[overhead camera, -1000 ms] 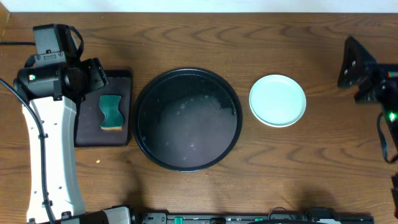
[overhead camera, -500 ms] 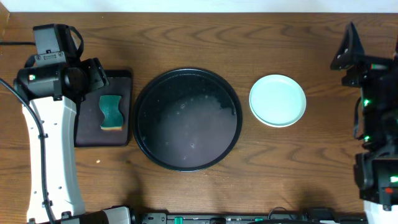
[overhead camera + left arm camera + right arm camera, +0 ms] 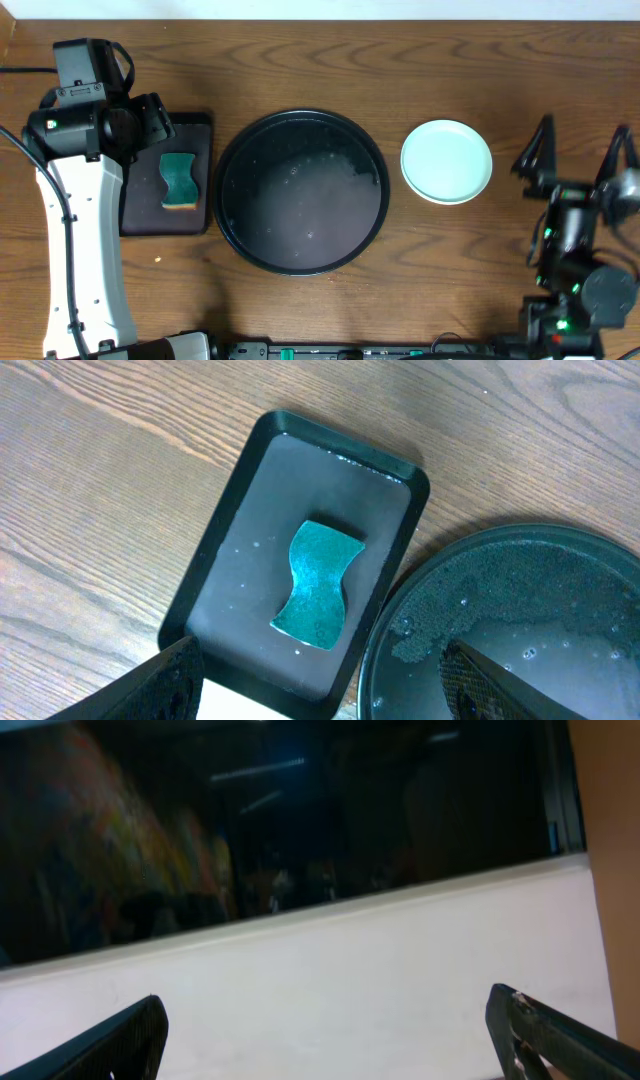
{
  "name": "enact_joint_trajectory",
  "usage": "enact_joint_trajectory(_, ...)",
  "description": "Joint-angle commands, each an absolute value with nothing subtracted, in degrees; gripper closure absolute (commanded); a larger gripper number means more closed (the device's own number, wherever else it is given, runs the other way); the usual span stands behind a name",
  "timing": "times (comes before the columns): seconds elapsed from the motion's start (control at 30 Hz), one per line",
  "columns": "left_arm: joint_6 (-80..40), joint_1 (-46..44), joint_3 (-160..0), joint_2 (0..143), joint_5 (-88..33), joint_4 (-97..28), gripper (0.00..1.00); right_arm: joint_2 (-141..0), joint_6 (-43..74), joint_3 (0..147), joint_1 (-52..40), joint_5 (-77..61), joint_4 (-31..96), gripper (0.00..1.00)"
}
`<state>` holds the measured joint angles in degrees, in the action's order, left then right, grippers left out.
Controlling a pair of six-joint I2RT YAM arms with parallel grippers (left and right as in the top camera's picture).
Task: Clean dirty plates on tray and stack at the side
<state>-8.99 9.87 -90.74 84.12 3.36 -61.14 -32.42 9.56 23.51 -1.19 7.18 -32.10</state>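
Note:
The large round black tray (image 3: 300, 125) sits mid-table, wet, with no plate on it; its rim also shows in the left wrist view (image 3: 470, 550). A light mint plate (image 3: 446, 161) lies on the wood just right of the tray; anything beneath it is hidden, and the pale yellow plate is not in view. My left gripper (image 3: 152, 120) hovers open and empty over the sponge tray, its fingers (image 3: 325, 695) spread wide. My right gripper (image 3: 572, 150) is open and empty at the front right, away from the plate; its wrist view (image 3: 330, 1045) shows only a wall and dark window.
A small rectangular dark tray (image 3: 200, 215) left of the round tray holds a teal sponge (image 3: 179, 180); both show in the left wrist view, the tray (image 3: 225, 550) and the sponge (image 3: 318, 598). The right arm's base stands at the front right corner.
The right arm has swung from the far right edge down to the front right, its open fingers now pointing away from the table. The left arm, plate and trays have not moved.

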Motion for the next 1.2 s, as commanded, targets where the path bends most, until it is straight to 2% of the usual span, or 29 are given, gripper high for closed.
enact_joint_trajectory(0.0, -9.3, 10.07, -90.98, 83.92, 3.6, -61.25, 0.24, -26.83, 9.15, 16.29, -1.83, 7.7, -34.37, 0.01)
enact_joint_trajectory(0.33, -9.3, 10.07, -90.98, 83.92, 3.6, -61.25, 0.24, -12.62, 9.17, 2.98, -2.0, 7.66, -34.76, 0.01)
enact_joint_trajectory(0.7, -9.32, 10.07, -90.98, 83.92, 3.6, -61.25, 0.24, -5.87, 9.08, 0.32, -5.67, 5.69, -30.11, 0.01)
enact_joint_trajectory(0.93, -9.3, 10.07, -90.98, 83.92, 3.6, -61.25, 0.24, -0.12, 9.15, 0.32, -5.78, 3.62, -15.49, 0.01)
enact_joint_trajectory(1.17, -9.32, 10.07, -90.98, 83.92, 3.6, -61.25, 0.23, -0.3, 9.15, 0.32, -5.78, -3.22, -1.02, 0.01)
